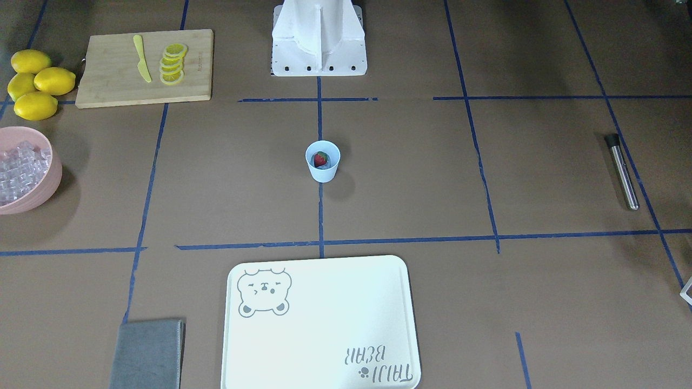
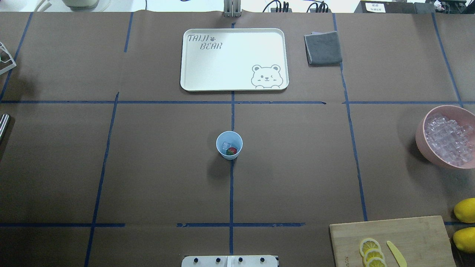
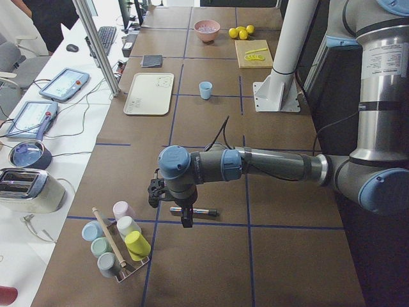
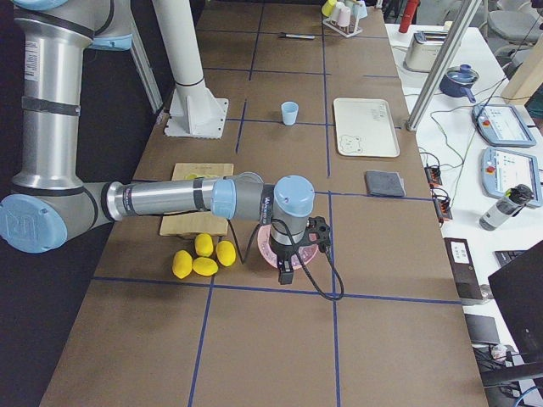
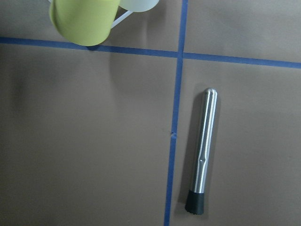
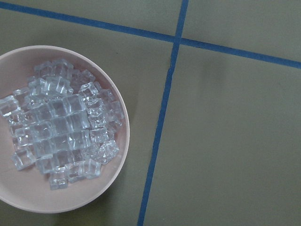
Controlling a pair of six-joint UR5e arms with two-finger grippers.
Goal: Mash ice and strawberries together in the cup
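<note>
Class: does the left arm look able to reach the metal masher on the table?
Probably yes: the left gripper hangs well above the masher, which lies bare, apart from the cup rack.

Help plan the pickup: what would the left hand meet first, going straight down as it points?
Probably the silver metal rod with a black tip lying below the left hand; depth unclear.

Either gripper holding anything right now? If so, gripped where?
Nothing visibly held. The muddler lies free on the table below the left gripper; the right gripper hangs over the pink bowl. Jaw state can't be told.
</note>
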